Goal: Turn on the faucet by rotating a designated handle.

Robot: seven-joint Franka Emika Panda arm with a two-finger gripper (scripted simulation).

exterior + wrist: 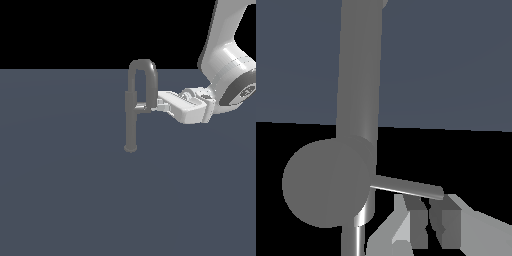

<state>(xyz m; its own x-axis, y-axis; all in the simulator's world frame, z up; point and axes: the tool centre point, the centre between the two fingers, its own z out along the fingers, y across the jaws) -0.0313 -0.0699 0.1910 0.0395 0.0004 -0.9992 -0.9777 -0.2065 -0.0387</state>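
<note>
End effector reaches in from the exterior view's right, level with the handle, whose long axis points sideways off the faucet post toward it. Fingertips narrowly parted beside the bar; contact unclear.

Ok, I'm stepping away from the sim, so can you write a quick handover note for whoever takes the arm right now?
Gripper: reaching in level from the exterior view's right, fingertips at the handle; the views don't settle whether it is open or shut, or already touching.
Faucet: upright on the floor, spout arching over the handle, which sticks out sideways from the post toward the gripper.
Done: approach to the handle.
Left: confirm contact, then rotate the handle. Whether it has turned at all can't be judged from here.
</note>
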